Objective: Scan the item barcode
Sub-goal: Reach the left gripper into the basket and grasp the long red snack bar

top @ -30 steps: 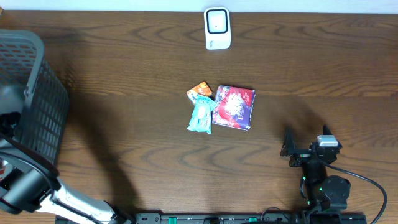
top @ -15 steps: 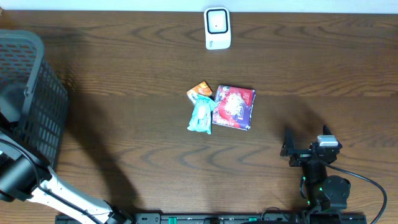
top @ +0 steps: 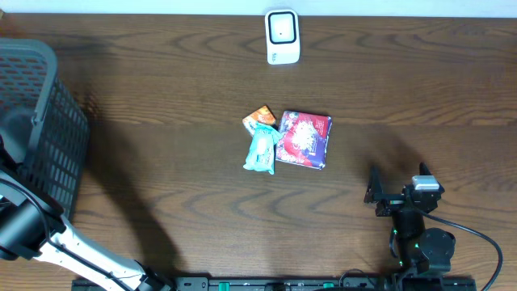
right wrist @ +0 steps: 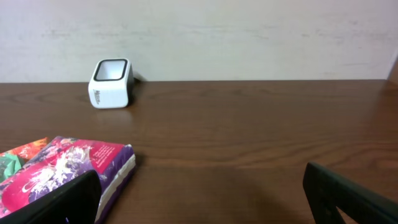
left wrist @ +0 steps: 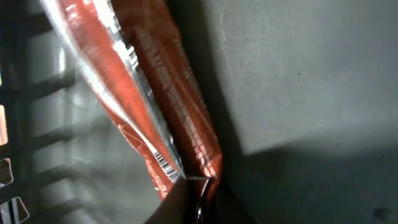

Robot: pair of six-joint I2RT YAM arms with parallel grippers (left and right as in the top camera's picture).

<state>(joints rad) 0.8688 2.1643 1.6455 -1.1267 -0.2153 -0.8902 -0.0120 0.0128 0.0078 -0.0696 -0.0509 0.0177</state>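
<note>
Far from scanner (top: 283, 36), red packet (left wrist: 186, 124)

No word, brand or number can be read anywhere. In the left wrist view the orange-red wrapper (left wrist: 186, 118) carries rows of fine pale print and a small barcode (left wrist: 163, 162) near its lower end, all too blurred to make out. The white scanner (right wrist: 111, 83) has a dark vertical marking on its side, illegible. The purple pouch (right wrist: 65, 169) shows only white swirling lettering, unreadable.
</note>
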